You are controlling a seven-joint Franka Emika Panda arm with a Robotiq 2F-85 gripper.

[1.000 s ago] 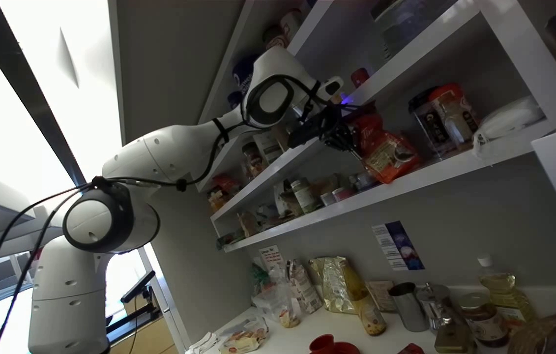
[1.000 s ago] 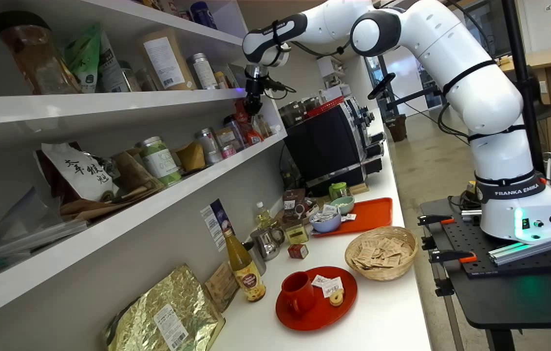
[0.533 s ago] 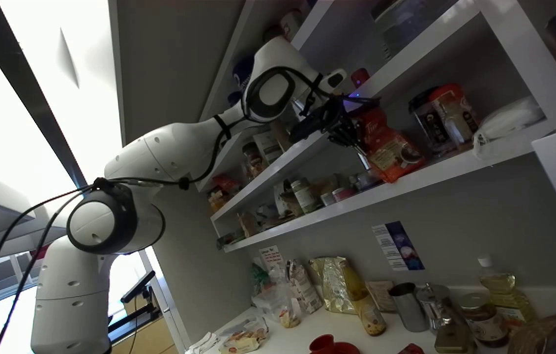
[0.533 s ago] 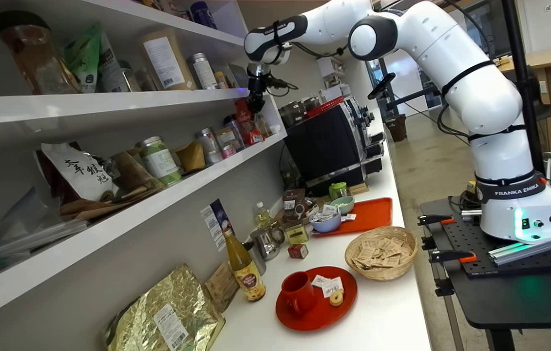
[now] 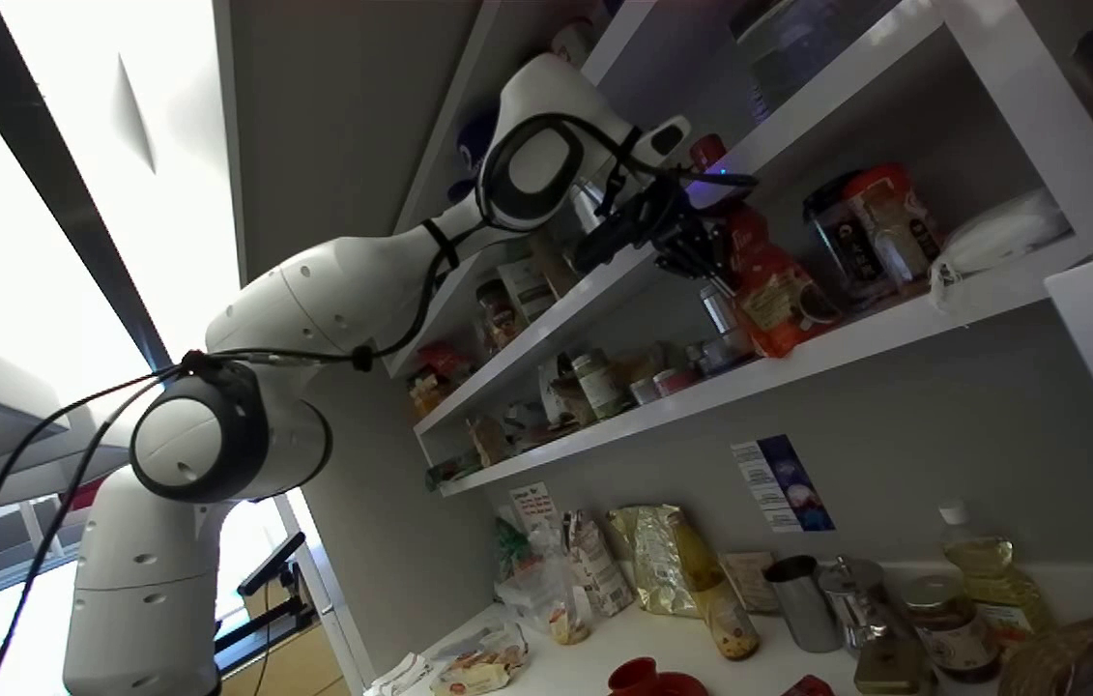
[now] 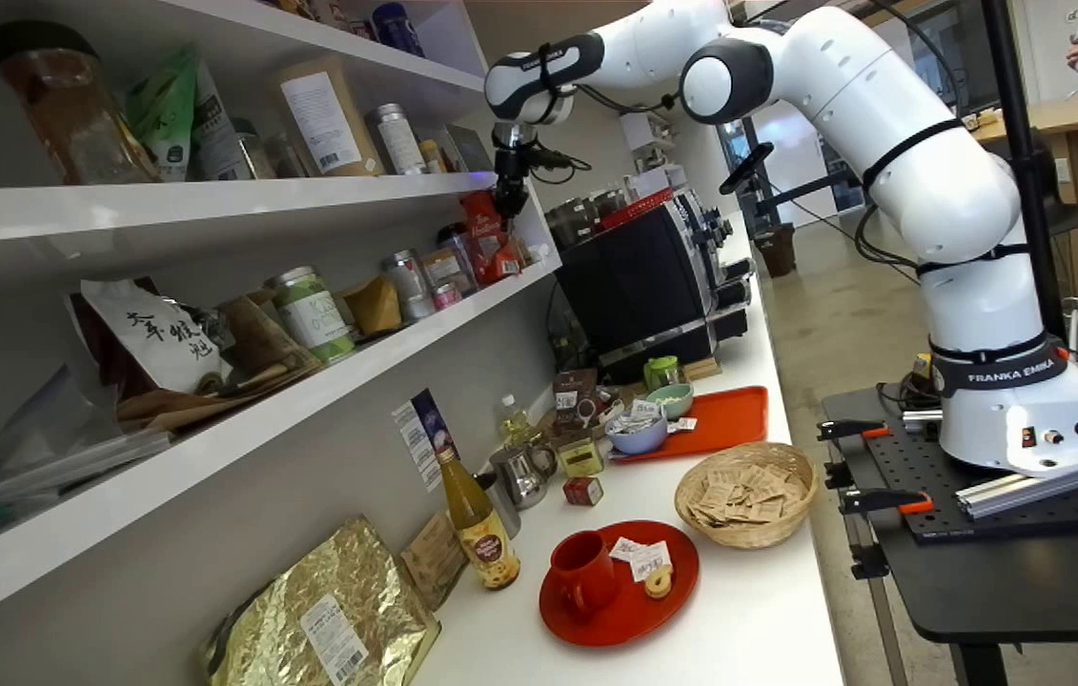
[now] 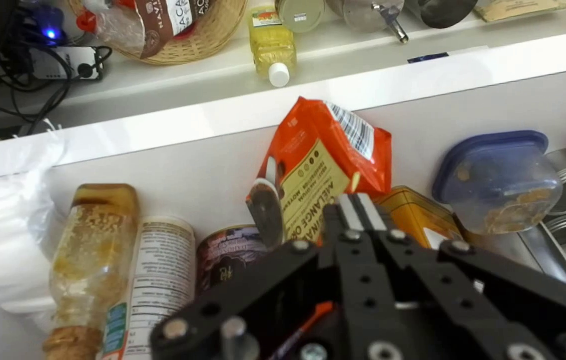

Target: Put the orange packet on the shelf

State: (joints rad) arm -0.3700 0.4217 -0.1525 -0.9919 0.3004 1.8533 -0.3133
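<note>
The orange packet stands, leaning a little, on the shelf, the lowest white board. It also shows on the shelf in an exterior view. In the wrist view the packet is close to the shelf's front edge, its label toward the camera. My gripper is shut, its fingertips side by side in front of the packet. In the exterior views the gripper is right against the packet; I cannot tell whether it touches. The fingers hide part of the packet.
In the wrist view a corked bottle, a white canister and a dark tin stand on one side. An amber container and a blue-lidded tub are on the other. A higher board runs above.
My gripper has moved right in both exterior views and slightly up in one of them. The packet has shifted slightly the same way, and a silver can behind it shows more.
</note>
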